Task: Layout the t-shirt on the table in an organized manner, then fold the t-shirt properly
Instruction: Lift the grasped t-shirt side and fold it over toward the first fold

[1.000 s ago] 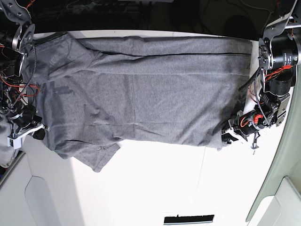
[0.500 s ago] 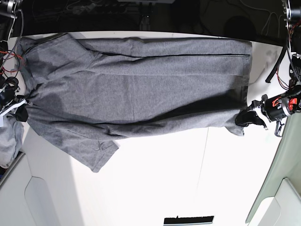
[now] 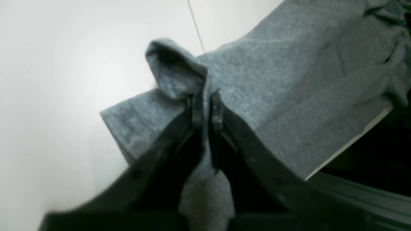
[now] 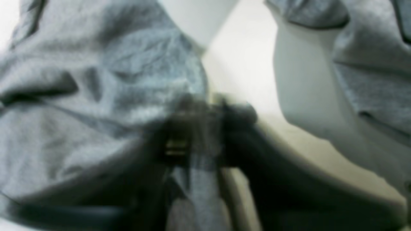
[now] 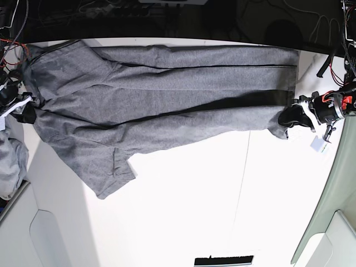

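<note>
- T-shirt (image 5: 167, 105) stretched across far counter (image 5: 222, 211), bare near half.
- Left end effector (image 3: 207, 107) pinching its right edge.
- Right end effector (image 5: 25, 108) at left edge; grip blurred, cannot tell.

No legible text, label, brand or no. in any view — the t-shirt (image 5: 167, 94) is plain grey w/o print, and the table (image 5: 183, 211) shows only a thin dark seam, upper centre in left wrist view.
</note>
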`<state>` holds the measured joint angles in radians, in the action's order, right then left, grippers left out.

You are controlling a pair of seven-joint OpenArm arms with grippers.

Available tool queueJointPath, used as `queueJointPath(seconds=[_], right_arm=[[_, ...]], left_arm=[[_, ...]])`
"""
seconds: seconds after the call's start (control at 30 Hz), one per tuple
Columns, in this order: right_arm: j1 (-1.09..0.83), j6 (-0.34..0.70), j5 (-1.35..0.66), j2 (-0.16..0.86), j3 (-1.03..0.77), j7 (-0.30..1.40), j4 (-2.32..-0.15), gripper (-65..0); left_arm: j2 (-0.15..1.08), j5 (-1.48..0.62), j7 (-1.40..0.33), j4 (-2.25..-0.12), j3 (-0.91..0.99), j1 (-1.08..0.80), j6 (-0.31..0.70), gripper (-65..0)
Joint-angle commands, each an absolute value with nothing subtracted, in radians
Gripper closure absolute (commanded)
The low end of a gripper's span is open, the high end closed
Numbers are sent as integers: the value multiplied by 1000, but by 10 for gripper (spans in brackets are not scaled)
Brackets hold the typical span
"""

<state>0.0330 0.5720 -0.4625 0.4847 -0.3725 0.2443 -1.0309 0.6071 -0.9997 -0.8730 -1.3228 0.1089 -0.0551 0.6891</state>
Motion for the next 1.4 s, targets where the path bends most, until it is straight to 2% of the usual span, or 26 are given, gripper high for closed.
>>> queueJointPath(seconds=[0.0, 0.03, 0.3, 0.43, 0.5, 0.57, 0.7, 0.8, 1.0, 1.23, 1.27, 1.3, 1.37], right_arm=[[47, 572, -511, 506, -383, 220, -1055, -296], [54, 572, -541, 505, -388, 220, -1060, -330], [208, 538, -557, 490, -400, 218, -1063, -334], [309, 452, -419, 451, -382, 220, -1037, -334], [369, 389, -364, 432, -344, 217, -968, -334], [435, 369, -303, 417, -291, 197, -851, -334], [539, 373, -265, 407, -167, 97, -585, -334], [570, 416, -265, 392, -110, 93, -480, -334], [570, 556, -272, 345, -102, 93, -486, -334], [570, 555, -269, 301, -102, 94, -537, -330], [570, 553, -267, 298, -102, 94, -541, -309], [570, 553, -265, 297, -102, 94, -544, -258], [570, 554, -252, 297, -102, 93, -550, -88]], left_arm=[[626, -1020, -853, -1338, 119, -42, 698, 0], [626, -1019, -853, -1338, 119, -42, 698, 0], [626, -993, -854, -1339, 119, -52, 698, 0], [626, -990, -854, -1339, 119, -76, 698, 0], [626, -990, -854, -1339, 119, -83, 698, 0], [626, -991, -858, -1339, 119, -84, 698, 0], [626, -991, -866, -1339, 119, -87, 698, 0], [627, -991, -865, -1339, 119, -89, 698, 0], [626, -992, -865, -1339, 119, -89, 698, 0], [626, -992, -865, -1339, 119, -89, 698, 0], [626, -993, -865, -1339, 119, -89, 698, 0], [626, -993, -865, -1339, 119, -89, 698, 0], [626, -994, -861, -1339, 119, -89, 698, 0]])
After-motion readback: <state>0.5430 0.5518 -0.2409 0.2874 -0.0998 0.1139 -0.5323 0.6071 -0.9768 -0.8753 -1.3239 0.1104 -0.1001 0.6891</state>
